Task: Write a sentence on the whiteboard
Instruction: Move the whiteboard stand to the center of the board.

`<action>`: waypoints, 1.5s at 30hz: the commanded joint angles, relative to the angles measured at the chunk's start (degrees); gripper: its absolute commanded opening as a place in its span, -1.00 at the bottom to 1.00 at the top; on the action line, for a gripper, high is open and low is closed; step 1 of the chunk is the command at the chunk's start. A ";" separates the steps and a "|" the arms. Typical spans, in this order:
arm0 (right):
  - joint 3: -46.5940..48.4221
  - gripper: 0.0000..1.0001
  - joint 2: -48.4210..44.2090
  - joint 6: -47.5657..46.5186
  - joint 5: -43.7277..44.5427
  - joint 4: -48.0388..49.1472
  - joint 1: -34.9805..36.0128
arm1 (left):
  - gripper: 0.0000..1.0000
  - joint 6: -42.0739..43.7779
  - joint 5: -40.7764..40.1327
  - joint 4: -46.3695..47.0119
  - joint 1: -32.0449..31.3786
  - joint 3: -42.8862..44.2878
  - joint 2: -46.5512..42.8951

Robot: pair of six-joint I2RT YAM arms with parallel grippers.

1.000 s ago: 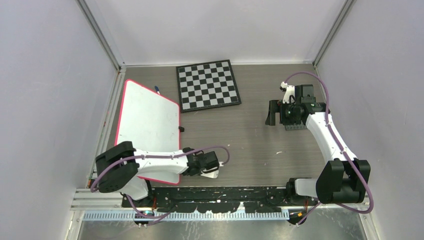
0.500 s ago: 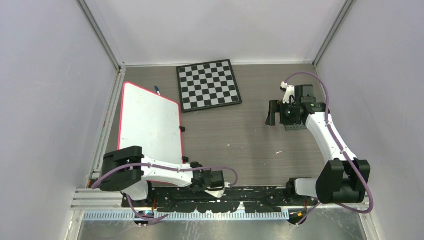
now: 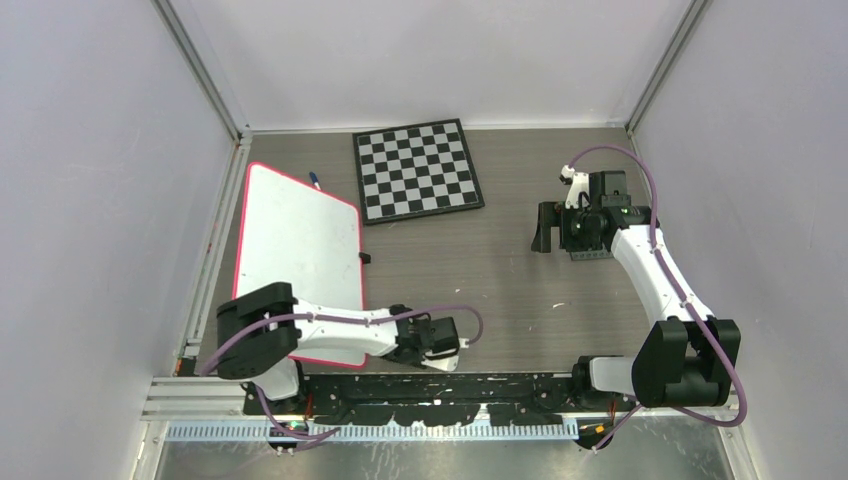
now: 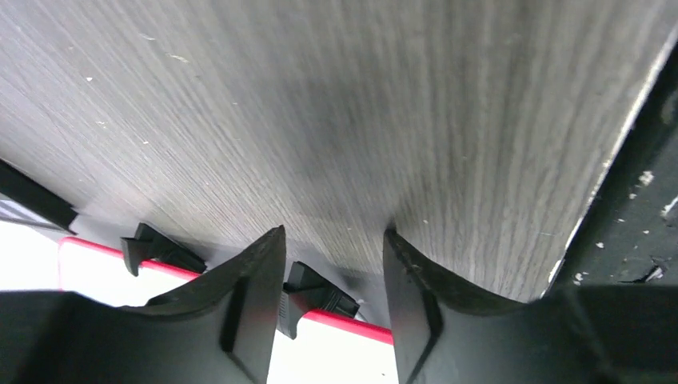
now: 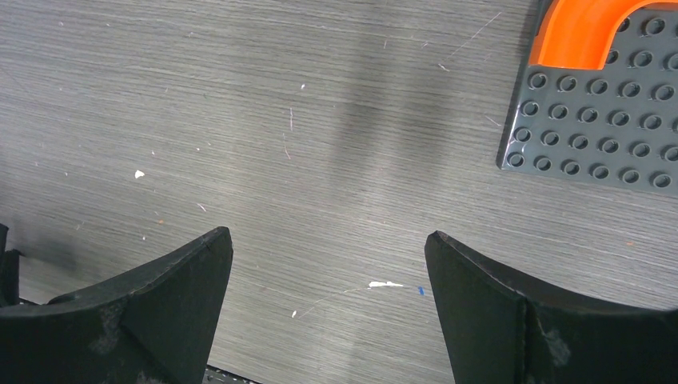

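The grey wood-grain tabletop [image 3: 500, 290] carries the whiteboard [image 3: 300, 250] on its left side. The board lies flat with its long side running away from the arms and its white face up. Its near end lies under the left arm [image 3: 340, 322]. A black-and-white checkered board [image 3: 417, 168] lies at the far middle, its near left corner just beside the whiteboard's far right corner.

The left arm reaches rightward along the near edge. On the left gripper [image 4: 334, 240] the jaws stand partly apart with nothing clamped. In the wrist view the whiteboard's red rim and a black clip foot [image 4: 316, 296] show through the gap, and whether either finger touches them cannot be told.

The right arm [image 3: 650, 270] stretches to the far right. On the right gripper [image 5: 328, 240] the jaws are spread wide over bare tabletop, holding nothing. Just beside them is a grey studded building plate [image 5: 600, 120] bearing an orange curved piece [image 5: 580, 32].

A blue-tipped pen [image 3: 315, 181] pokes out past the whiteboard's far edge.
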 commanded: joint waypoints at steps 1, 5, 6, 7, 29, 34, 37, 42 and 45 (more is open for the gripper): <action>0.14 0.88 -1.27 -0.39 -0.27 1.46 -0.12 | 0.09 -2.96 6.66 -2.94 4.46 4.46 -2.81; 0.38 0.89 -0.95 -0.49 -1.66 1.46 -0.12 | 0.26 -3.89 14.94 -6.08 10.81 10.25 -5.34; 0.40 0.89 -0.87 -0.49 -1.77 1.45 -0.12 | 0.29 -3.96 16.82 -6.66 13.00 11.88 -5.57; 0.40 0.89 -0.83 -0.55 -1.91 1.48 -0.12 | 0.31 -3.79 18.55 -7.26 14.98 13.24 -5.68; 9.76 0.80 8.56 2.64 -15.55 8.92 8.58 | 0.46 1.48 26.65 -11.72 33.73 9.02 -17.64; 12.20 0.79 11.35 5.50 -15.54 11.16 10.24 | 0.40 4.43 20.90 -8.66 28.51 3.35 -17.06; 12.16 0.79 11.40 5.75 -15.09 11.37 10.37 | 0.33 3.98 20.19 -7.46 26.13 2.01 -15.52; 10.64 0.79 10.05 5.57 -14.10 11.37 10.42 | 0.14 5.25 16.82 -4.25 25.86 -1.55 -12.41; 9.77 0.79 9.11 5.26 -13.57 11.39 10.38 | -0.09 5.38 16.24 -3.11 25.86 -3.17 -10.83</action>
